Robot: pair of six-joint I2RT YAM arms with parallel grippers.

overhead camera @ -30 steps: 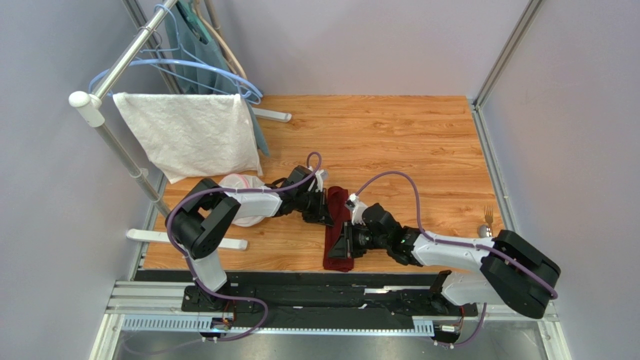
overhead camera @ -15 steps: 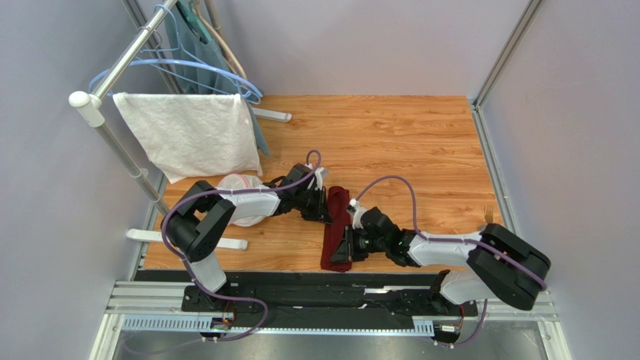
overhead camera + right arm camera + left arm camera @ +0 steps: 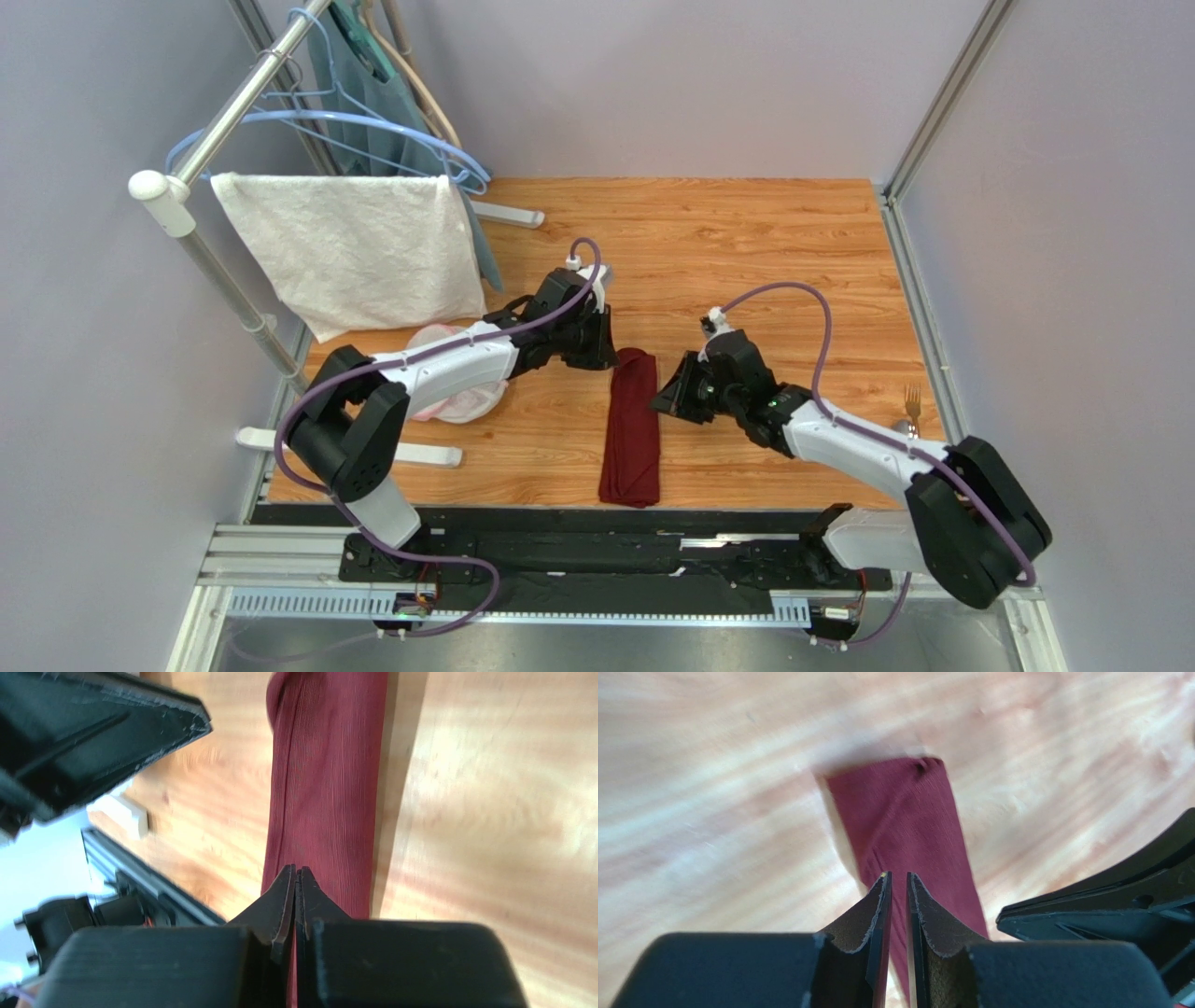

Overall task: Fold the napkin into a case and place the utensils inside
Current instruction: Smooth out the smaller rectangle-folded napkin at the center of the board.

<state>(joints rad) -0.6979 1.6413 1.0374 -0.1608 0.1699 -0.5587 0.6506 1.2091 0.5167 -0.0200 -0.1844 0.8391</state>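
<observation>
The napkin lies on the wooden table as a narrow maroon strip, the case, running from near to far. My left gripper hovers just beyond the strip's far end, its jaws a narrow crack apart with nothing between them; the cloth shows below. My right gripper hangs beside the strip's right edge, shut and empty, over the cloth. Of the utensils, the fork lies at the table's right edge; the spoon is partly hidden by my right arm.
A white towel hangs on a metal rack at the left, with blue hangers behind it. A white and pink bundle lies under my left arm. The black rail runs along the near edge.
Both grippers have come off the strip. The left one pulled back toward the far end and parted slightly. The right one left the strip's near end, moved far and right, and closed.
</observation>
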